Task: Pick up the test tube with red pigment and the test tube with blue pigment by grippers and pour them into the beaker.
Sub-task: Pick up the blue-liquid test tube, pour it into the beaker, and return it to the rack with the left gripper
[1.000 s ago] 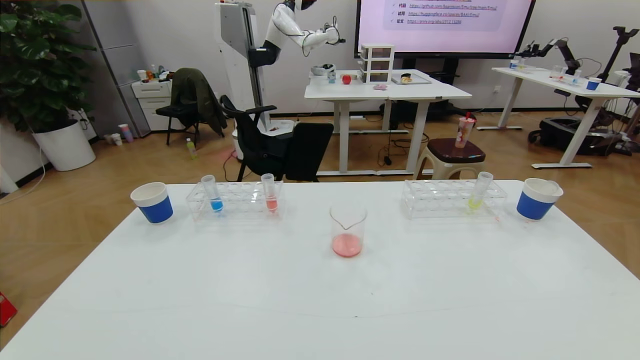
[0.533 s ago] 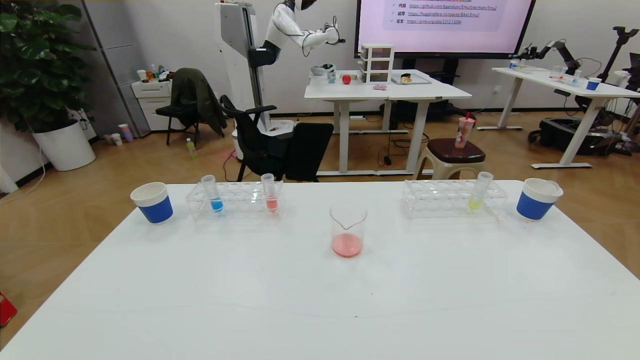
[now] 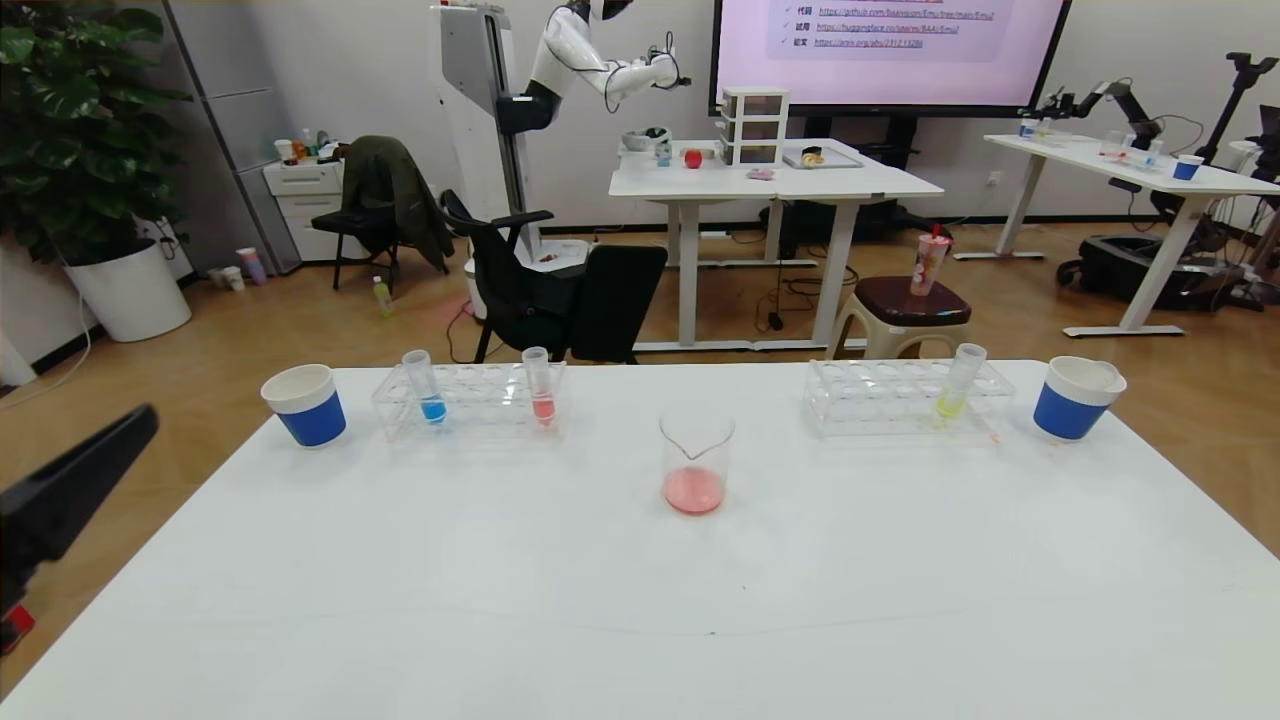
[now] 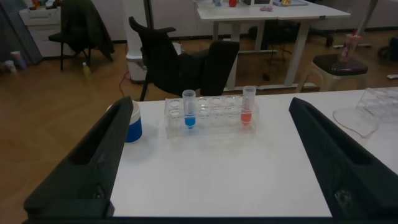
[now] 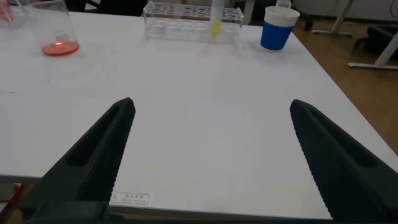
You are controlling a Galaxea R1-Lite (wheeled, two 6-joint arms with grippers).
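Note:
The test tube with blue pigment (image 3: 430, 388) and the test tube with red pigment (image 3: 541, 386) stand upright in a clear rack (image 3: 480, 395) at the table's far left. The beaker (image 3: 696, 460) stands mid-table with a little red liquid in its bottom. My left gripper (image 4: 210, 103) is open and empty, high at the table's near left edge, well short of the rack; the blue tube (image 4: 189, 112) and the red tube (image 4: 248, 107) show between its jaws. One of its fingers (image 3: 85, 465) shows in the head view. My right gripper (image 5: 212, 104) is open and empty over the near right edge.
A blue-banded white cup (image 3: 305, 404) stands left of the rack, another (image 3: 1075, 398) at the far right. A second clear rack (image 3: 900, 398) holds a tube with yellow liquid (image 3: 958, 385). Chairs and desks stand beyond the table.
A finger of my left gripper has come into the head view at the left edge. The tubes, beaker and cups have not moved.

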